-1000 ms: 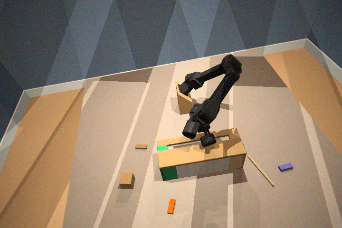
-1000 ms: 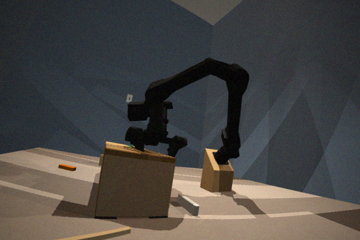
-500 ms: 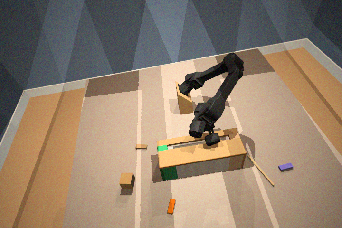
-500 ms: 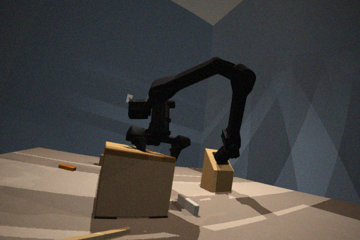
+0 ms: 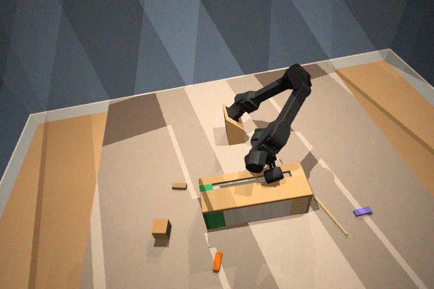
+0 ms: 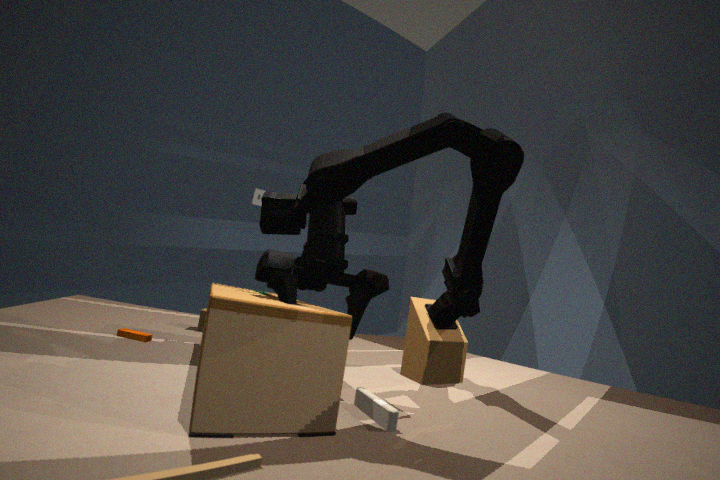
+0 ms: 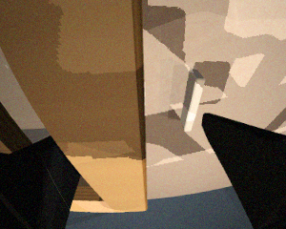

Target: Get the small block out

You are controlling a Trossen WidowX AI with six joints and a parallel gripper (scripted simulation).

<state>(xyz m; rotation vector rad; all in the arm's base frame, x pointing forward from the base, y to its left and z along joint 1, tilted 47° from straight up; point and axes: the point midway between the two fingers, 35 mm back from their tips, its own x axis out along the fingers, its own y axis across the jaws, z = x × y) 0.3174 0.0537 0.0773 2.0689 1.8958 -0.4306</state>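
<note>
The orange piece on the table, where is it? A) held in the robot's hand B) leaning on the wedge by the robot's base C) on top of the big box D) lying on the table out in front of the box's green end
D: in the top view the orange piece lies flat on the table, apart from the box, out past its green end.
</note>
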